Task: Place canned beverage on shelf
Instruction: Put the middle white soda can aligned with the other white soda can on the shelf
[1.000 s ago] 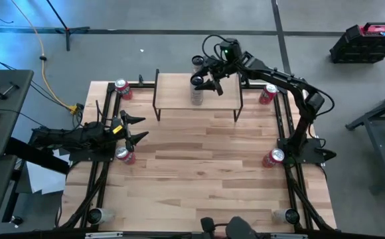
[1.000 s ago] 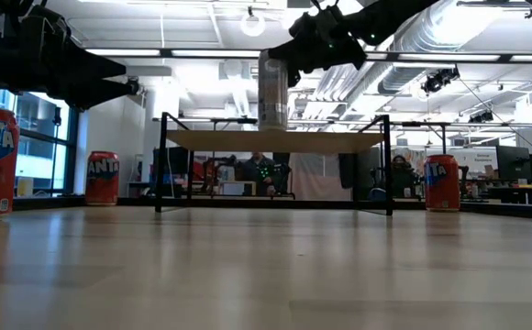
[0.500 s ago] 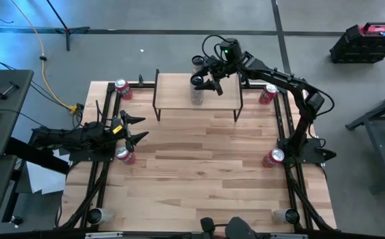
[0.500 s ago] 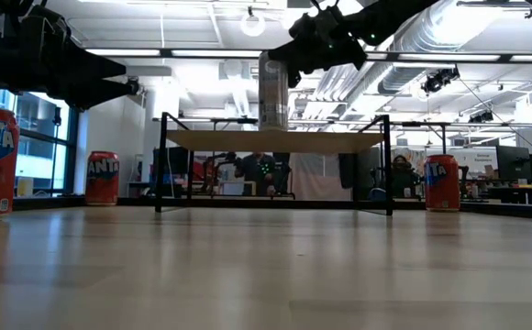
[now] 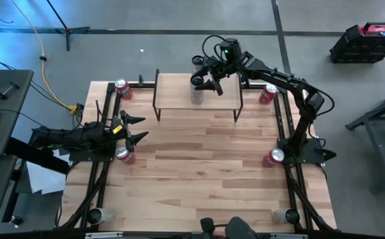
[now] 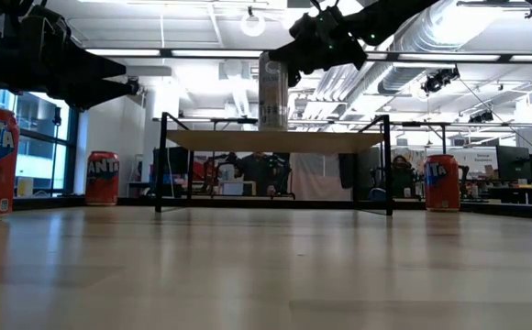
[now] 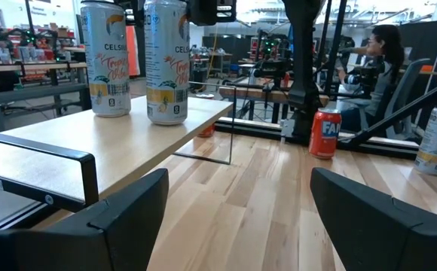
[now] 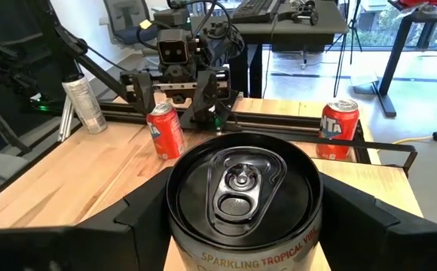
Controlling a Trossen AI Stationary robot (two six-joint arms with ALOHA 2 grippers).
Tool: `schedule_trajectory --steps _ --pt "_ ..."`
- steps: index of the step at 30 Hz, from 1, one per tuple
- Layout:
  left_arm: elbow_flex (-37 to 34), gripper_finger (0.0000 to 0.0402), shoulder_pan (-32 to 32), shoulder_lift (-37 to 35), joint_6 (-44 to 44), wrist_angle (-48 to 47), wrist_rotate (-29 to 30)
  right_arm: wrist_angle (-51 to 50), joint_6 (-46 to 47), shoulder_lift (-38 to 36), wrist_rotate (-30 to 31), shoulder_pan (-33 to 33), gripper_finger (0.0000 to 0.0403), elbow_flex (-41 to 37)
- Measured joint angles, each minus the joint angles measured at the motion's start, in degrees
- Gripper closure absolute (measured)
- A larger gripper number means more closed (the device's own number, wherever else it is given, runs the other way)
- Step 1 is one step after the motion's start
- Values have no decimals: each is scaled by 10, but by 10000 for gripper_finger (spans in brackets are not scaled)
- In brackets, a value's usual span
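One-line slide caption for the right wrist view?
Right gripper around a silver can's top on the shelf, facing the left gripper.

One camera looks straight down on the whole tabletop point(image 5: 199, 153) and both arms. Another sits at tabletop level, facing the room behind. Both take in the shelf point(image 5: 196, 96) point(image 6: 275, 139). The left wrist camera views that shelf point(image 7: 128, 135) from close by; the right wrist camera sits close above a can point(image 8: 242, 199).

You can't tell from the high view whether the right gripper point(image 5: 203, 75) is actually touching the tall can point(image 5: 197, 91) on the shelf point(image 5: 172, 93). In the right wrist view the can's point(image 8: 242, 205) lower body is cut off, label half gone.
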State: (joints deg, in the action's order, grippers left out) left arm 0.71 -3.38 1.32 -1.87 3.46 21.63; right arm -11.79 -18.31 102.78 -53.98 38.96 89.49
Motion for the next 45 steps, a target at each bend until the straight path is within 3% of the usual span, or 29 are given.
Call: schedule_trajectory --steps 7,35,45 --pt "0 88 0 0 0 0 0 0 0 0 -22 0 153 0" --pt "0 88 0 0 0 0 0 -17 -23 0 -4 0 152 0" --pt "0 88 0 0 0 0 0 -22 -22 0 0 0 128 0"
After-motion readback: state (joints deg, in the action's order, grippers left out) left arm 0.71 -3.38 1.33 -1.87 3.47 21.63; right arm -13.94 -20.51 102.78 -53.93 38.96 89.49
